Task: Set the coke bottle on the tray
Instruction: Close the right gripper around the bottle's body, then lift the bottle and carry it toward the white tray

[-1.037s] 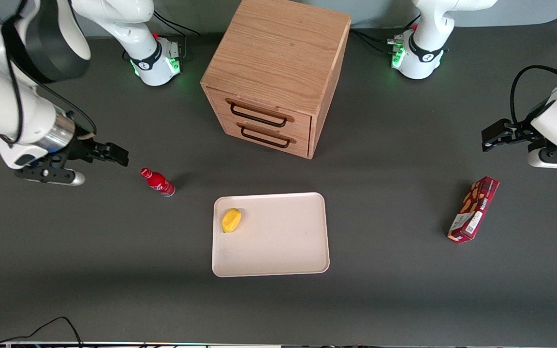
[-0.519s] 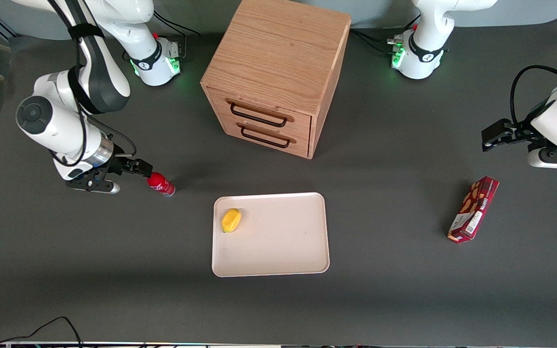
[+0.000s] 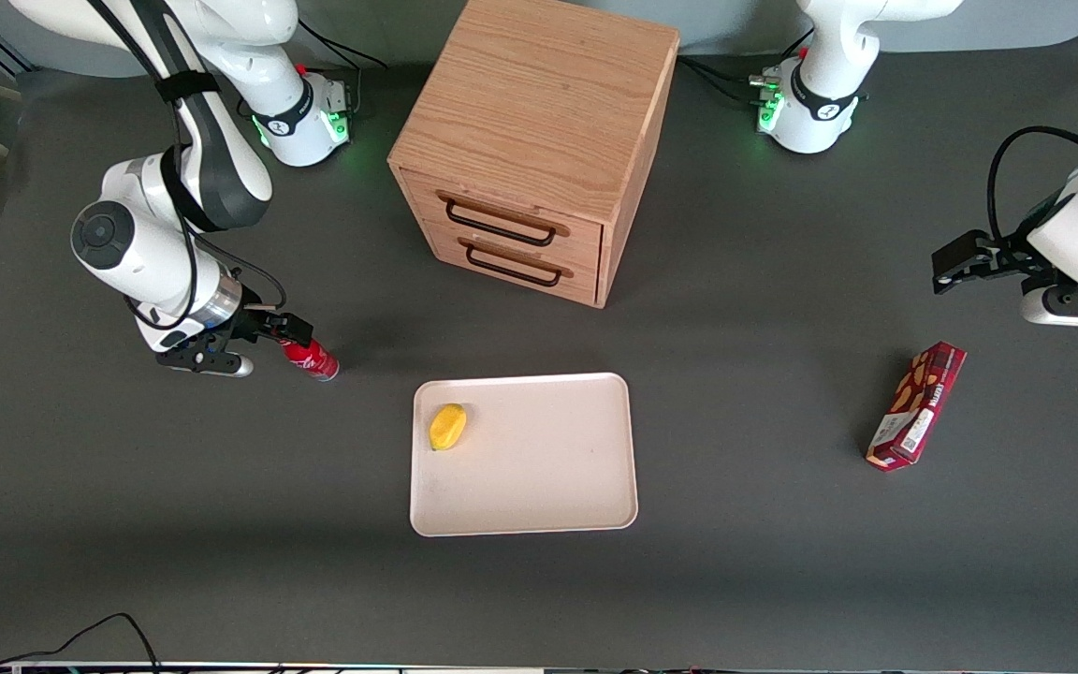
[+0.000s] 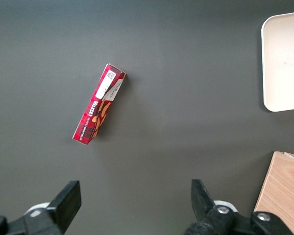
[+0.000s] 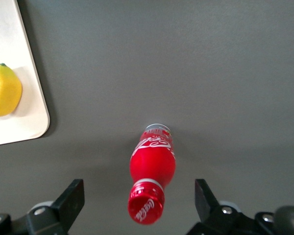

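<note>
the gripper [image 3: 294,329] hangs right over the top of the coke bottle [image 3: 313,359], down at the working arm's end of the table. its two fingers [image 5: 71,200] are spread wide, one on each side of the red cap with clear gaps between, so it has hold of nothing. the bottle stands upright on the dark table [image 3: 782,562], white lettering showing on its red body, apart from the tray [image 3: 539,468] and off around ten o'clock from the tray's centre in the front view. the tray lies flat, nearer the front camera than the wooden cabinet [image 3: 539,122], whose two drawers with dark handles face it. a yellow lemon [image 3: 447,427] sits on the tray close to the rim nearest the bottle. toward the parked arm's end, roughly three o'clock from the tray and well apart from it, a long dark-red snack box [image 3: 915,405] lies flat on the table.
</note>
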